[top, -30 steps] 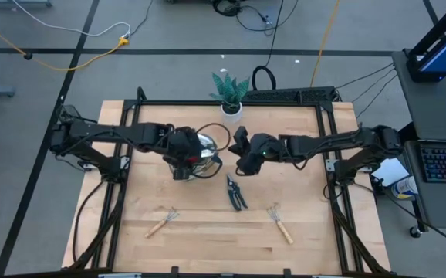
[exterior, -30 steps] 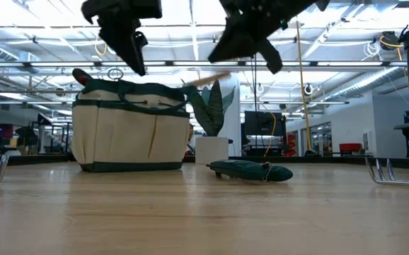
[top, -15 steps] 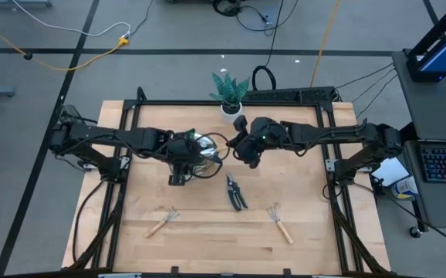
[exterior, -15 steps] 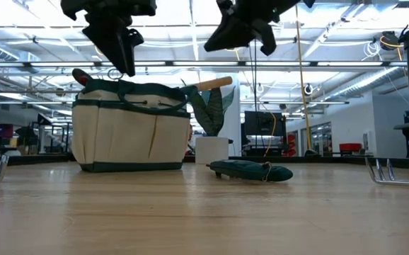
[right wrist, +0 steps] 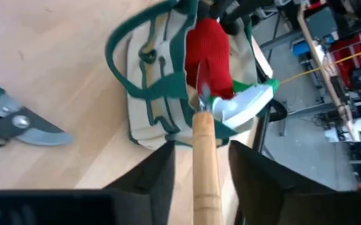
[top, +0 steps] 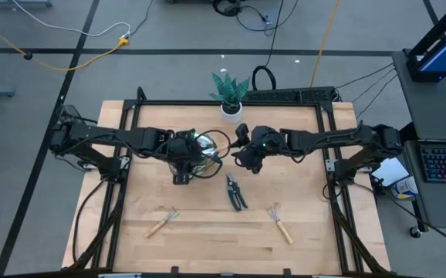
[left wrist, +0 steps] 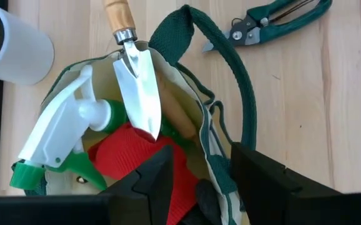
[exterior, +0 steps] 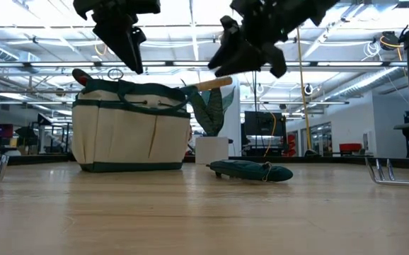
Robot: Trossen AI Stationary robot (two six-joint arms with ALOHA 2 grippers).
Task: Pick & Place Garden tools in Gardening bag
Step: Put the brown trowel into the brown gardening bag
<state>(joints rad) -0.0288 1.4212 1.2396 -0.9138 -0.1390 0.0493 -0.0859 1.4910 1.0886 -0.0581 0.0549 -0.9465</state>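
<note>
Right pincer (right wrist: pixel 196 181) straddles wooden-handled trowel (left wrist: pixel 137 75) propped in beige bag (exterior: pixel 130 131).

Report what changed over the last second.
The right gripper opened its jaws, letting go of the trowel, which now rests in the bag, handle sticking out. The left gripper kept hovering open over the bag. Shears and both rakes stayed put.

Trowel (left wrist: pixel 139 94), bottle (left wrist: pixel 62 140) and glove (left wrist: pixel 140 162) in the bag (exterior: pixel 130 131); shears (top: pixel 236 193) right of it
</note>
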